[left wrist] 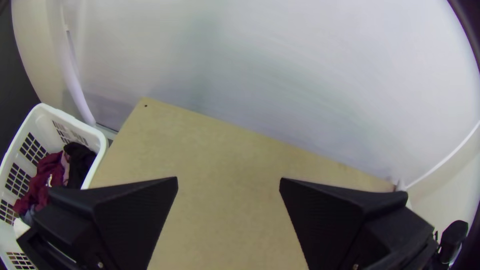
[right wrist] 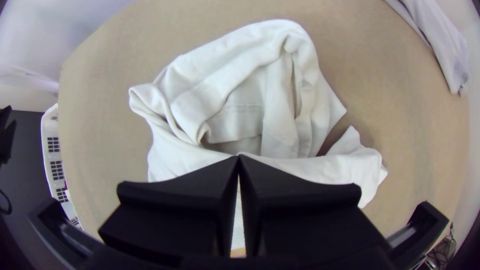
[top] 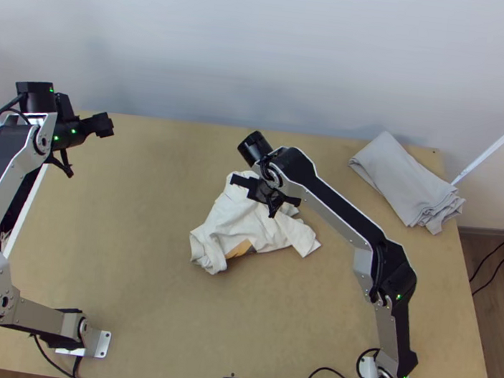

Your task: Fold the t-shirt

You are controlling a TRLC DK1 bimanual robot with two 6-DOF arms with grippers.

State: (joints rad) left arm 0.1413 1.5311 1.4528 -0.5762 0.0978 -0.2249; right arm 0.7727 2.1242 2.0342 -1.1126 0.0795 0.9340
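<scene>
A pale, smooth wall [top: 266, 53] stands behind the tabletop [top: 125, 226], which is of light wood, flat and dull. At the left is a white basket [left wrist: 75, 119] of plastic with square holes; inside lie dark red and black clothes [left wrist: 44, 182], crumpled.

The left hand [top: 83, 144] is above the far left part of the tabletop. Its two wide black fingers are spread well apart, with nothing between them.

Near the middle lies the white T-shirt [top: 223, 218], bunched, with soft thick folds and an orange-brown patch [top: 241, 248] on the near side. The right hand [top: 263, 190] is over its far part, the flat tips pressed together at a fold; whether they pinch some cloth, I cannot tell.

At the far right, a grey cloth [top: 406, 180] lies folded in uneven layers. Beyond the right edge is the brown wooden floor [top: 487, 315].
</scene>
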